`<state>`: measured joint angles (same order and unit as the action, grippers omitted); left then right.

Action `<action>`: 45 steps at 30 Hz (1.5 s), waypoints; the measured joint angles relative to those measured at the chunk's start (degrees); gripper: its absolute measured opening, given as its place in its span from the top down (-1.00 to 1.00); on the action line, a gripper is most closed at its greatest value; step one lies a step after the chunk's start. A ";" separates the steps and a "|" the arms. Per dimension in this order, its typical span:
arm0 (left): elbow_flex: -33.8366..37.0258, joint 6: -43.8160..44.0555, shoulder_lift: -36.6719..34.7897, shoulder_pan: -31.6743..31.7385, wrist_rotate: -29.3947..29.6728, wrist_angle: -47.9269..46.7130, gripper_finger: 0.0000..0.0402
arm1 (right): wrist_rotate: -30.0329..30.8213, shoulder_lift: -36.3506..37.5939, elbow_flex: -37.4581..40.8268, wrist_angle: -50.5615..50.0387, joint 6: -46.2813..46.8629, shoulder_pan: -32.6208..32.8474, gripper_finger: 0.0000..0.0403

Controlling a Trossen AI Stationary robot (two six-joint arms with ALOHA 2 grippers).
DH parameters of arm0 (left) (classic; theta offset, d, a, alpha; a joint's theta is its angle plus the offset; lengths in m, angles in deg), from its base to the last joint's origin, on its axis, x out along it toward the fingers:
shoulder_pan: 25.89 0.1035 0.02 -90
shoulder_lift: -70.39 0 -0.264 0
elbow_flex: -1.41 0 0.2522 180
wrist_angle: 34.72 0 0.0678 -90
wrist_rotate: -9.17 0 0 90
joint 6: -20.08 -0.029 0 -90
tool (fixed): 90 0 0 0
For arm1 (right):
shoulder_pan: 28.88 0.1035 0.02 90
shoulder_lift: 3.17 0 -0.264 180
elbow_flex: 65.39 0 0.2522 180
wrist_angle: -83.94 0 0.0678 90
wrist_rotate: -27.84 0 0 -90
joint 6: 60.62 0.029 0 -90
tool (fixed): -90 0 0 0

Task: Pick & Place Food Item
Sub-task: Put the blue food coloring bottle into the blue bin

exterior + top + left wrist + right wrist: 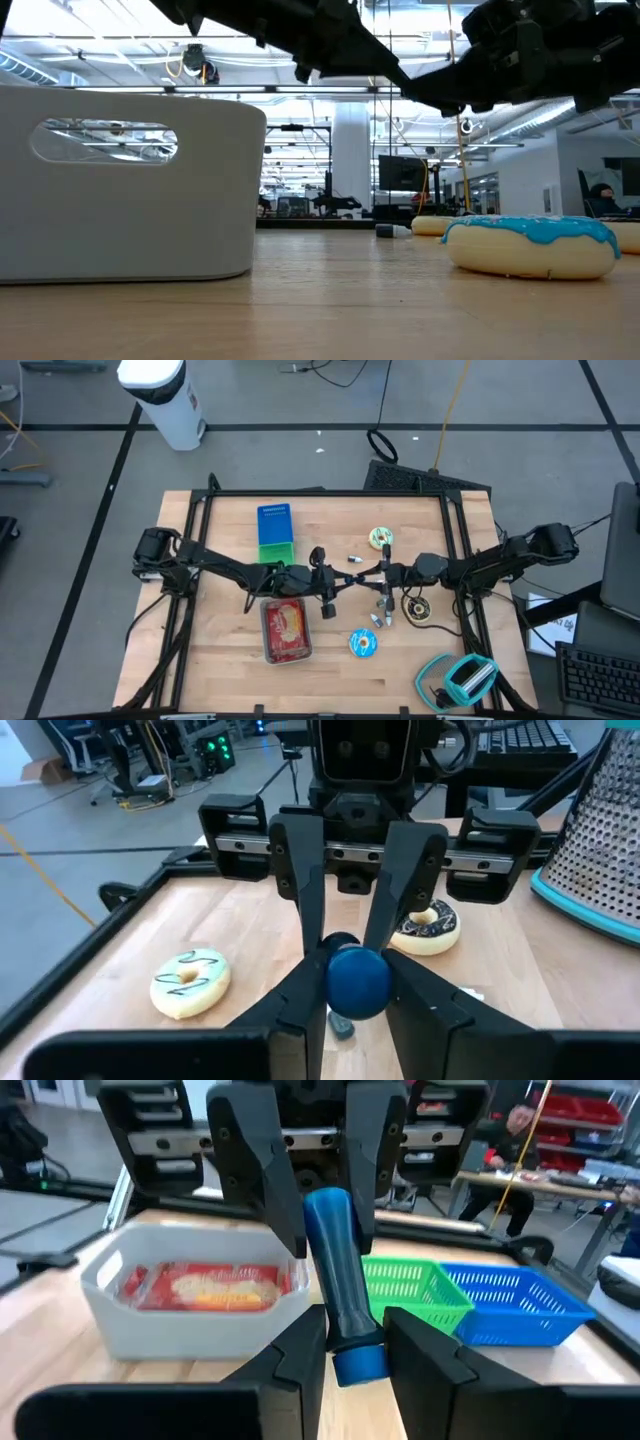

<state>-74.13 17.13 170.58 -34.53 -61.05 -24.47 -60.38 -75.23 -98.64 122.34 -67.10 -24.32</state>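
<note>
A blue, rod-shaped food toy (pixel 338 1270) hangs level over the middle of the table, above the wood. Both grippers meet on it end to end. My left gripper (pixel 358 972) comes from the table's left and is shut on the toy's rounded end. My right gripper (pixel 352 1338) comes from the table's right and is shut on the collared end. In the high view the two grippers (pixel 340 580) (pixel 385 573) face each other just beyond the white bin (pixel 286 630), which holds a red food pack. My left gripper pinches the toy's rounded end (pixel 358 988) between its two fingers (pixel 300 1005). It comes level from the table's left, fingers along the toy. The toy is clear of the table. My right gripper pinches the collared end (pixel 356 1362) between its two fingers (pixel 420 1350). It comes level from the table's right, fingers along the toy, which reaches on into the left gripper's fingers (pixel 262 1180).
Green basket (pixel 274 550) and blue basket (pixel 274 517) stand at the far left. Donuts lie about: blue-frosted (pixel 362 643), pale with squiggles (pixel 381 538), dark (pixel 416 608). A teal-rimmed metal strainer (pixel 460 680) sits near right. A person (pixel 515 1125) sits beyond the table.
</note>
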 joint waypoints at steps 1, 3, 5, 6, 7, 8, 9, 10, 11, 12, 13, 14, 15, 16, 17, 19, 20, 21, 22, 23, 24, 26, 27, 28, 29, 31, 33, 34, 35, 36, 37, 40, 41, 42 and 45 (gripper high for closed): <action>0.02 -0.06 -0.75 0.01 0.07 -0.84 0.56 | 0.00 0.02 0.00 0.45 0.12 0.00 0.57; 0.02 -0.01 -1.76 0.04 0.36 -1.73 0.56 | 0.19 0.00 0.00 1.21 1.56 0.02 0.56; 0.02 -0.01 -2.91 0.07 0.84 -3.07 0.56 | 0.74 0.00 0.01 2.14 3.27 0.02 0.52; 0.07 0.07 -3.47 0.05 1.47 -3.61 0.56 | 1.35 0.02 0.14 2.18 4.05 0.02 0.49; 0.05 0.08 -3.84 0.04 2.18 -3.23 0.56 | 1.46 -0.06 0.45 1.58 4.65 -0.02 0.46; -0.09 0.07 -4.13 0.08 2.45 -2.89 0.56 | 1.75 -0.21 0.48 1.14 5.14 -0.02 0.42; -0.13 0.08 -4.46 0.11 2.61 -3.31 0.56 | 1.95 -0.13 0.48 1.39 5.86 -0.02 0.37; -0.07 0.12 -4.58 0.11 2.79 -4.12 0.56 | 2.08 0.06 0.41 1.97 6.64 -0.10 0.32; -0.03 0.13 -4.54 0.13 2.82 -4.55 0.56 | 2.18 0.11 0.29 2.37 7.55 -0.31 0.27; -0.02 0.11 -4.46 0.11 2.86 -5.05 0.56 | 2.40 0.06 0.26 2.24 8.50 -0.46 0.21; 0.00 0.10 -4.45 0.11 3.41 -5.59 0.56 | 2.49 0.00 0.28 1.50 9.27 -0.69 0.15; 0.00 0.10 -4.48 0.04 4.35 -5.81 0.56 | 2.51 -0.04 0.33 0.94 10.04 -0.87 0.10; 0.00 0.12 -4.79 0.04 5.22 -6.47 0.56 | 2.51 -0.04 0.33 0.69 10.43 -1.10 0.04; 0.00 0.12 -5.31 0.06 6.33 -7.79 0.56 | 2.51 0.02 0.33 0.41 10.51 -1.18 0.00; 0.02 0.20 -5.56 0.27 7.18 -8.45 0.56 | 2.51 0.05 0.31 -0.08 10.49 -1.20 -0.04; 0.12 0.53 -6.30 0.70 7.92 -9.91 0.56 | 2.54 0.00 0.31 -1.47 10.45 -1.20 -0.11; 0.69 0.93 -7.11 0.98 7.92 -11.21 0.56 | 2.54 -0.01 0.33 -1.85 10.45 -1.20 -0.14; 1.22 1.52 -7.70 1.42 7.94 -11.95 0.56 | 2.54 0.01 0.32 -1.92 10.45 -1.20 -0.16; 1.69 2.15 -8.27 1.87 7.87 -11.30 0.56 | 2.58 0.02 0.30 -2.03 10.45 -1.20 -0.17; 2.89 2.73 -9.33 2.33 7.75 -10.97 0.56 | 2.58 0.00 0.29 -2.15 10.43 -1.20 -0.18; 4.48 3.48 -10.50 2.95 7.75 -11.26 0.56 | 2.59 0.00 0.31 -2.21 10.40 -1.18 -0.19; 7.94 4.53 -12.18 4.10 7.82 -8.73 0.56 | 2.62 0.00 0.26 -2.23 10.34 -1.20 -0.19; 10.22 4.89 -13.48 4.72 7.80 -7.32 0.56 | 2.62 0.00 0.28 -2.29 10.34 -1.20 -0.18; 12.63 5.24 -15.12 5.38 7.93 -6.51 0.56 | 2.64 0.00 0.28 -2.32 10.34 -1.20 -0.18; 14.84 5.75 -16.57 6.03 8.42 -4.52 0.56 | 2.67 0.00 0.26 -2.43 10.34 -1.20 -0.17; 19.43 6.96 -19.73 7.49 9.61 -0.04 0.56 | 2.65 0.00 0.26 -2.47 10.34 -1.20 -0.16; 24.41 8.07 -22.60 9.10 11.40 2.99 0.56 | 2.88 0.02 0.26 -2.36 10.32 -1.20 -0.15; 26.50 8.46 -23.46 10.01 11.77 5.82 0.56 | 2.93 0.00 0.26 -2.39 10.32 -1.22 -0.15; 28.77 8.88 -24.53 11.06 12.49 7.56 0.56 | 2.97 0.00 0.28 -2.22 10.30 -1.22 -0.15; 31.01 9.40 -25.43 12.04 13.42 9.30 0.56 | 3.01 0.00 0.27 -1.83 10.15 -1.22 -0.16; 32.54 9.90 -25.77 13.11 13.88 11.45 0.56 | 3.04 0.02 0.24 -1.66 9.95 -1.31 -0.16; 36.87 12.45 -25.67 16.78 13.87 14.14 0.56 | 2.94 0.02 0.26 -0.72 9.93 -1.82 -0.15; 37.66 13.65 -25.10 17.96 13.92 14.19 0.56 | 2.94 0.02 0.26 -0.53 10.15 -2.02 -0.14; 38.34 14.79 -24.57 19.19 13.90 14.54 0.56 | 2.95 0.02 0.26 -0.43 10.17 -2.15 -0.13; 40.30 17.94 -23.57 22.34 13.90 14.61 0.56 | 2.95 0.02 0.26 -0.31 10.29 -2.36 -0.13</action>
<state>-33.83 35.07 147.01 -12.19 -47.15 -9.87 -57.43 -75.20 -98.37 122.03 -56.81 -26.68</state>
